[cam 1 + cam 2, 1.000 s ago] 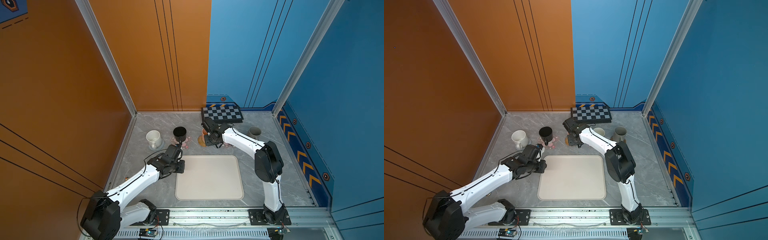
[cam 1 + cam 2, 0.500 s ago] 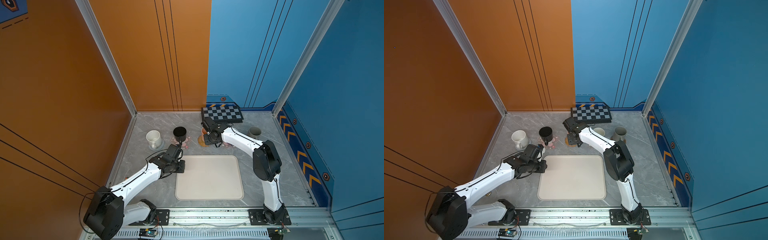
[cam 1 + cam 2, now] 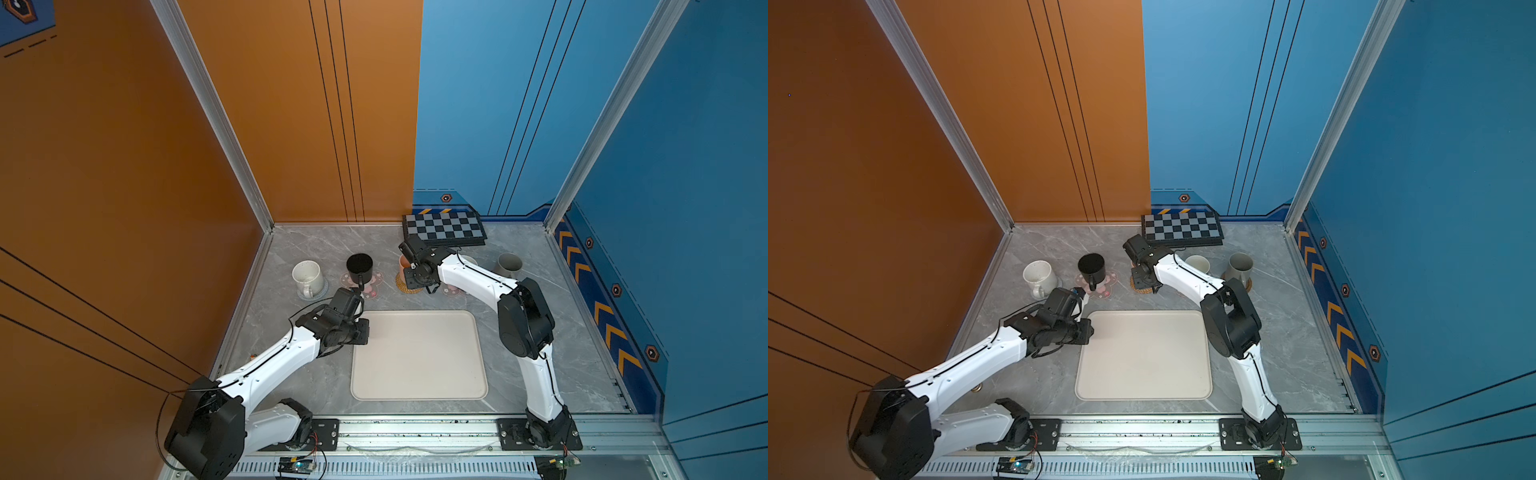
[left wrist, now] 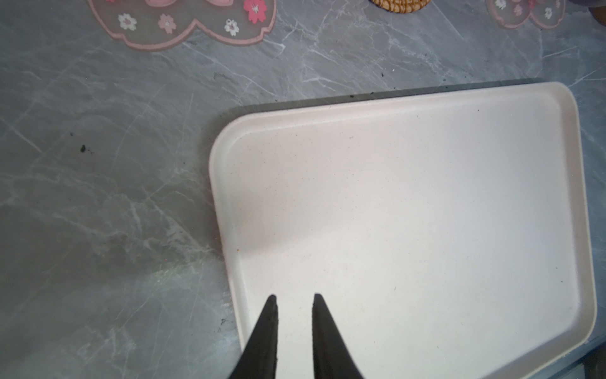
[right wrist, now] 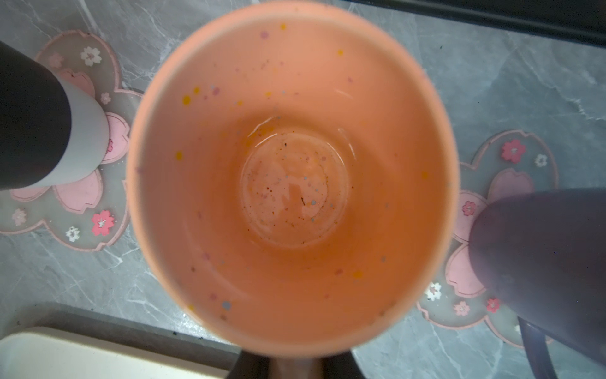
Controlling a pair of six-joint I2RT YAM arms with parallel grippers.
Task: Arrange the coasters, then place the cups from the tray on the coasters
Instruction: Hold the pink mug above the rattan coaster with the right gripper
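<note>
- In the last second almost nothing has moved. Only the right arm (image 3: 524, 324) has swung its elbow a little toward the middle, while the right gripper (image 3: 418, 277) stays at the peach cup (image 3: 404, 262).
- The jaws of the right gripper are nearly closed, and they pinch the handle of the peach cup; the right wrist view shows this at its lower edge.
- The peach cup is over the straw coaster (image 3: 409, 287). Whether its base already rests there, I cannot tell.
- The left gripper (image 4: 292, 297) stays above the far left corner of the tray (image 3: 415, 386). Its jaws are only a narrow gap apart and they hold nothing.
- The tray carries no cup now, so I think there is nothing more to fetch from it.
- The speckled white cup (image 3: 307, 276) stands on the grey-blue coaster (image 3: 322, 289), and the black cup (image 3: 359, 268) on a pink flower coaster (image 3: 375, 282).
- The lavender cup (image 3: 1197, 264) is at the second pink flower coaster (image 3: 452, 291), and the grey cup (image 3: 509, 264) on the brown wooden coaster (image 3: 1249, 286).
- To my judgement the task is nearly finished. The right gripper should still let go of the handle and draw away gently, so that the peach cup does not tip.
</note>
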